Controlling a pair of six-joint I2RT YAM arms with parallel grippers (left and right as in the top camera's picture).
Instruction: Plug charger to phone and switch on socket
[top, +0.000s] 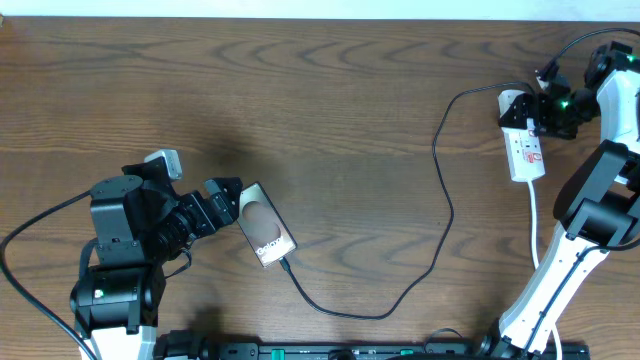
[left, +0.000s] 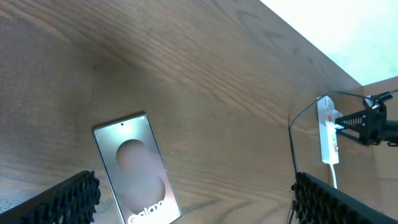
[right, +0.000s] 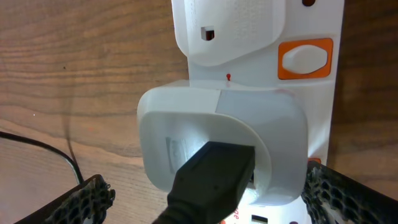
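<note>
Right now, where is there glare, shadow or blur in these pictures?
Overhead: an oval glare on the phone. Left wrist: same glare, and the top right corner is overexposed. Right wrist: the charger's black plug, near the lens, looks soft.

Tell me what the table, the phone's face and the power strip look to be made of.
Table: dark brown wood or wood-look laminate, matte; grain lines run across it.
Phone: glass-like face, glossy; it mirrors an oval glare.
Power strip: probably white moulded plastic, smooth and faintly shiny, with rounded edges.
</note>
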